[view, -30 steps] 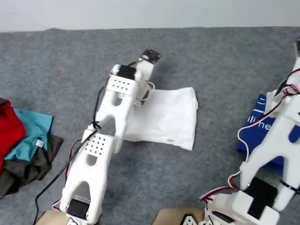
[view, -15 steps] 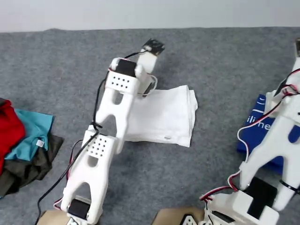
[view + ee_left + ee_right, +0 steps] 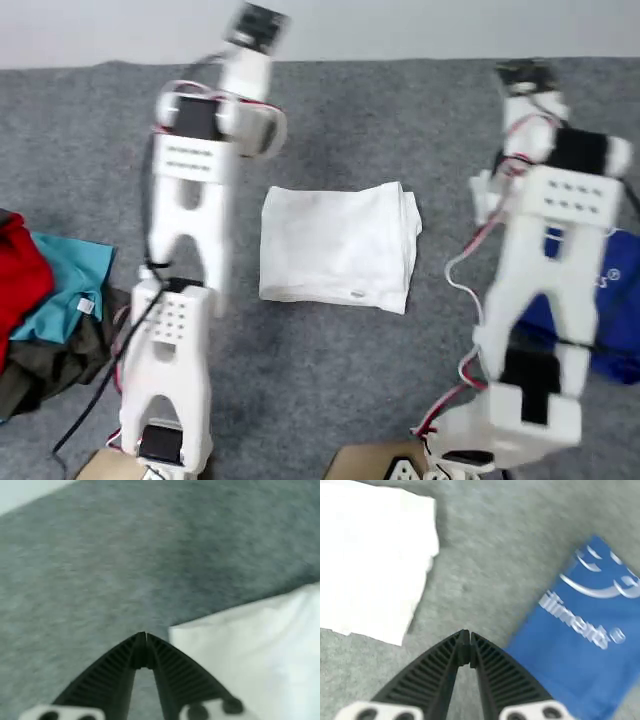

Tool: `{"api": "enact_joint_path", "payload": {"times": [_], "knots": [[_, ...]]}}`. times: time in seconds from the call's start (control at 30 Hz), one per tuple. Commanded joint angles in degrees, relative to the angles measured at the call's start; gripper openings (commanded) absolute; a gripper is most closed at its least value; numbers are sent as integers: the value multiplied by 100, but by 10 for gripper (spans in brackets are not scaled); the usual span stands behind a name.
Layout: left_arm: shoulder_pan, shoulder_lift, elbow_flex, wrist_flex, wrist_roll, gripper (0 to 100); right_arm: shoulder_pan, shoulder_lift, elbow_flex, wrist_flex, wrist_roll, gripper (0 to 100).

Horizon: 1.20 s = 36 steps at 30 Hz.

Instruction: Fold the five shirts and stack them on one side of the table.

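A folded white shirt [image 3: 340, 245] lies flat in the middle of the grey table; its corner [image 3: 260, 650] is just beyond my left gripper. My left gripper [image 3: 146, 639] is shut and empty above bare felt, with the left arm [image 3: 190, 170] standing to the shirt's left. My right gripper [image 3: 465, 636] is also shut and empty, hanging over the gap between the white shirt [image 3: 370, 555] and a blue printed shirt [image 3: 580, 635]. The right arm [image 3: 555, 210] covers part of the blue shirt [image 3: 615, 345].
A loose pile sits at the table's left edge: a red shirt [image 3: 20, 275], a teal one [image 3: 65, 285] and a dark olive one [image 3: 55, 355]. Bare grey felt [image 3: 400, 120] stretches behind the white shirt and in front of it.
The left arm lifted away from the white shirt's back left corner and swung left and back. The right arm dipped slightly from the right edge and swung inward over the blue shirt.
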Motion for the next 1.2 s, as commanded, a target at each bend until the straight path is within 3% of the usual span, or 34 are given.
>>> {"api": "enact_joint_path", "payload": {"times": [0.0,0.37,0.63,1.17], "knots": [[-633,-765,57,141,44,5,-479,488,-35,-418,-290,9],[-1864,-3253,3407,132,26,5,-1947,1525,-26,-242,-782,9],[-2295,-4844,5490,-132,-105,5,-2123,2220,-26,-549,-870,9],[-2593,-5143,6264,-624,-334,5,-1930,3011,-35,48,-870,9]]}}
